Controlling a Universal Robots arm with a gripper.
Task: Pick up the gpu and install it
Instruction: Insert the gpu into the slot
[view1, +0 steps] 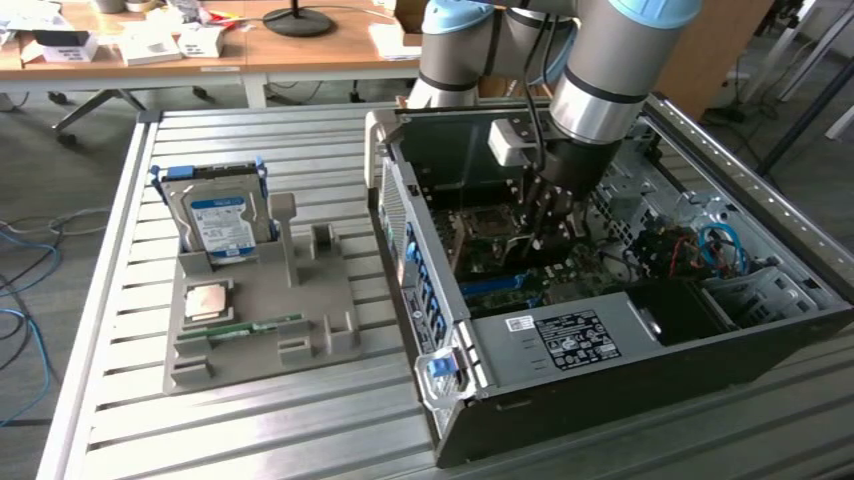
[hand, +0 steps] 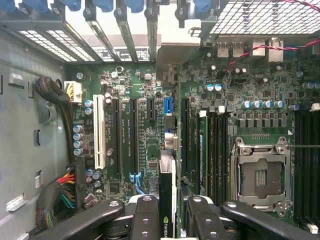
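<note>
Clearly we are deep in the install, so we work down from the slatted metal table (view1: 267, 420) that carries the open black and grey computer case (view1: 641, 400). Inside the case, the green motherboard (hand: 152, 165) covers the floor. Reaching into the case from above, the grey robot arm (view1: 601, 90) ends in a black-fingered gripper (hand: 167, 215), clamped narrow on the gpu (hand: 167, 190), a thin flat circuit card seen edge-on with a small green logo. We judge the card hangs inside the case above the long black expansion slots (hand: 116, 135); we cannot tell which one it lines up with. If it comes down tilted or offset, its edge could strike a slot rim or nearby capacitors. Its thin body could also slip between the fingers under insertion force.
</note>
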